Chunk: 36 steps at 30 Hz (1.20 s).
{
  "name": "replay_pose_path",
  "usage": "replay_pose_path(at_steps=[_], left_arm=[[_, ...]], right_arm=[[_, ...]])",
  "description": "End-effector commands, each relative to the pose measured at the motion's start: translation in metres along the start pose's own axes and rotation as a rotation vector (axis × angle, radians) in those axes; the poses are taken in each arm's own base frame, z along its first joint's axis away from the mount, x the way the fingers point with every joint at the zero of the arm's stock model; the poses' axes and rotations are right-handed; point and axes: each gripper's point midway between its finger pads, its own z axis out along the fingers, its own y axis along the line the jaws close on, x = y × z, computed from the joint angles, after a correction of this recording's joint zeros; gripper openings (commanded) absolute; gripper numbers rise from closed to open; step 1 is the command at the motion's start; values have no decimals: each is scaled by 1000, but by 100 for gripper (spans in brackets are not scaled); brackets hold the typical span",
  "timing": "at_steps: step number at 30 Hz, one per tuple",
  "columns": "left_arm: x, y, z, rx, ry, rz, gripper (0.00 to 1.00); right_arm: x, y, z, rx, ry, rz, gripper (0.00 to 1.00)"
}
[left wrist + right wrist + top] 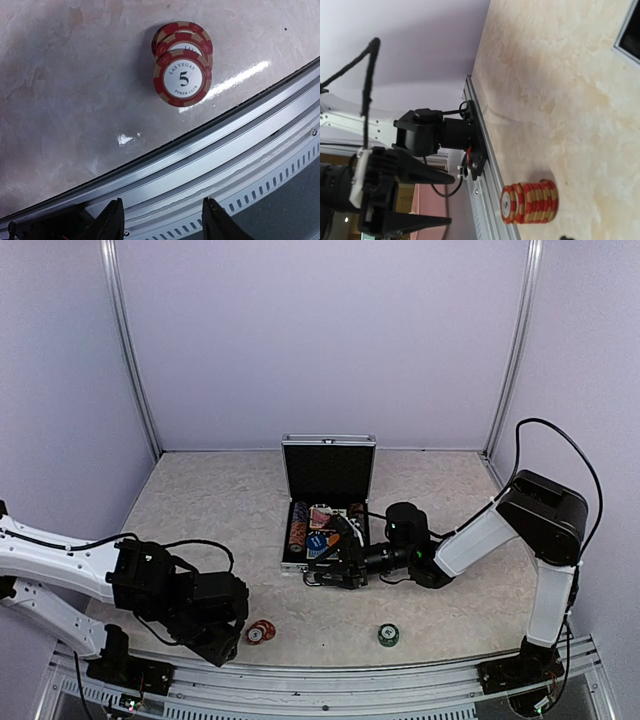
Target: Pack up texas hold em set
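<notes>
**Loose red chips at the near left: left claw is the closer one**

**Overhead view.**
- Item: small silver aluminium case with black lining (pixel 328 442), lid raised, at the far middle of the beige mottled table (pixel 200 510). Chips and cards show inside, too small to count.
- Item: short stack of red-and-cream poker chips (pixel 262 632), outside the case, at the near edge, left of centre.
- Item: small green chip stack (pixel 388 635), also loose, at the near edge, right of centre.
- The left claw (pixel 230 640) sits just left of the red stack.
- The right claw (pixel 320 575) hangs at the case's near edge, well apart from both loose stacks.

**Left wrist view.**
- The red stack stands upright.
- Its "5" face is turned up toward the camera, so its long axis is vertical.
- The two black fingers (pixel 112 222) stand apart with nothing between them. The stack is ahead of them, not within the jaws.

**Right wrist view.**
- The right claw is part-open and empty.
- The red stack shows beyond it, upright beside the rail.

**Judgement.** The left arm is much the nearer. It would likely have to move over the stack and down to take it.
</notes>
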Motion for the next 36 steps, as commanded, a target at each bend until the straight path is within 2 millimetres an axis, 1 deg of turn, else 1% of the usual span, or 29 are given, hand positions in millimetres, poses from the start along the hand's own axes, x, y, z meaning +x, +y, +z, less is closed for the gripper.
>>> replay_pose_path(at_steps=[1, 5, 8, 12, 16, 19, 26, 36], left_arm=[[3, 6, 11, -42, -3, -40, 54], [-4, 4, 29, -84, -18, -13, 53], [-7, 5, 44, -120, -15, 9, 51], [-15, 8, 57, -132, -23, 9, 49], [-29, 14, 60, -126, -58, -19, 48], [-38, 13, 60, -113, -81, -30, 47], [-41, 9, 66, -102, -80, -22, 47], [-48, 13, 60, -112, -108, -34, 47]], right_arm=[[-10, 18, -3, -29, -15, -48, 66], [-9, 20, -5, -31, -15, -53, 66], [-8, 20, -7, -25, -19, -55, 66], [-8, 19, -11, -14, -24, -55, 66], [-7, 18, -13, -10, -25, -53, 66], [-6, 17, -13, -6, -24, -53, 66], [-7, 16, -15, 2, -25, -53, 66], [-8, 12, -13, 2, -23, -45, 66]])
